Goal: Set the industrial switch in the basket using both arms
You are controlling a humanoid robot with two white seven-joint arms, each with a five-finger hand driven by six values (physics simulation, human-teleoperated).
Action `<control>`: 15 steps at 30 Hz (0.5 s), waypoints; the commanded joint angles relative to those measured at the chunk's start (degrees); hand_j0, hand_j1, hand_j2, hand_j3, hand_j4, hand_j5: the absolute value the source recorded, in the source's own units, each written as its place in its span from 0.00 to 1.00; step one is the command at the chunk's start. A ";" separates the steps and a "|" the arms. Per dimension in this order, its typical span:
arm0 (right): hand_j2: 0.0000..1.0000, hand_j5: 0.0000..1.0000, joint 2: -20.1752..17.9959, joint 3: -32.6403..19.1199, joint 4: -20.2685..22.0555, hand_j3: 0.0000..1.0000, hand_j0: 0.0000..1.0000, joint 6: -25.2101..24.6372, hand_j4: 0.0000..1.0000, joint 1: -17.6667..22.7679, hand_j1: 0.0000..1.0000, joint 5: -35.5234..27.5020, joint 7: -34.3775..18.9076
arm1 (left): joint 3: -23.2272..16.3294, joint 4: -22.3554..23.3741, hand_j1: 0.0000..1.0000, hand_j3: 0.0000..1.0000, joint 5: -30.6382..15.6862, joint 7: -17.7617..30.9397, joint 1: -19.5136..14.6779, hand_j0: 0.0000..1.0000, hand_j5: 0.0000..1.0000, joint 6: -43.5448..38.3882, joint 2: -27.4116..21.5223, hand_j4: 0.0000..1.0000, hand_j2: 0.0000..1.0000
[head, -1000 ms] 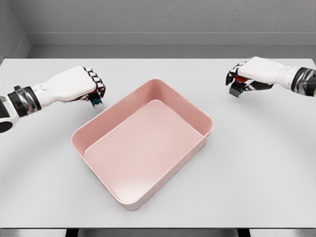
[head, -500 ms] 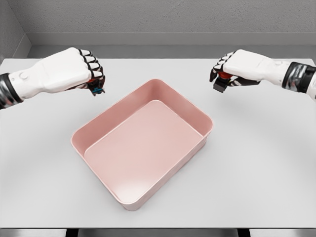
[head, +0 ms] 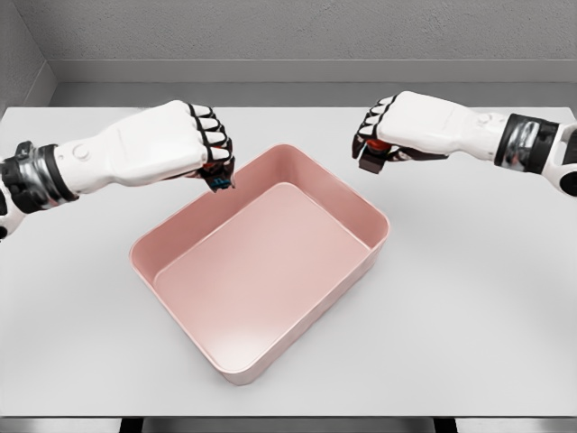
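A pink rectangular basket (head: 368,213) sits tilted in the middle of the white table. My left hand (head: 200,144) hovers over the basket's far-left rim, fingers curled around a small dark switch (head: 221,181) with a blue part, which pokes out below the fist. My right hand (head: 386,135) hangs above the table just beyond the basket's far-right corner, shut on a second switch (head: 370,161), dark with a red part showing between the fingers. Both objects are mostly hidden by the fingers.
The white table (head: 478,298) spreads around the basket, with a grey wall (head: 288,36) behind its far edge. The table's front edge runs along the bottom of the view.
Both hands have risen and moved inward toward the basket, each still holding its switch. The left fist now overlaps the basket's far-left rim; the right hand has shifted left toward the far corner.
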State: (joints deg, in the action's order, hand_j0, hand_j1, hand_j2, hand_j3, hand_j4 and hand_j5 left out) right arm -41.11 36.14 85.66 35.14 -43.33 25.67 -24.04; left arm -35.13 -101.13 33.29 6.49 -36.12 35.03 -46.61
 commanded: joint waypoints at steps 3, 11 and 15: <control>0.51 0.51 -0.11 0.33 2.58 0.51 0.51 -0.14 0.51 0.09 0.51 -0.36 0.04 | -2.93 -0.04 0.34 0.34 -0.34 3.97 0.18 0.34 0.34 -0.03 1.61 0.34 0.34; 0.51 0.51 -0.81 0.60 3.72 0.51 0.51 -0.14 0.51 0.35 0.51 -0.36 0.04 | -7.41 -0.04 0.35 0.35 -0.34 4.14 0.09 0.35 0.35 -0.03 3.54 0.35 0.35; 0.51 0.51 -0.81 0.60 4.52 0.51 0.51 -0.14 0.51 0.79 0.51 -0.36 -0.05 | -8.56 -0.04 0.41 0.41 -0.25 5.28 -0.09 0.41 0.41 -0.03 4.51 0.41 0.41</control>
State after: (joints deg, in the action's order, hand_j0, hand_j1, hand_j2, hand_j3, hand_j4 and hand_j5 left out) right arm -41.85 36.75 89.71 35.14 -42.54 25.65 -24.08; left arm -43.07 -101.16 33.42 11.43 -36.30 35.08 -42.47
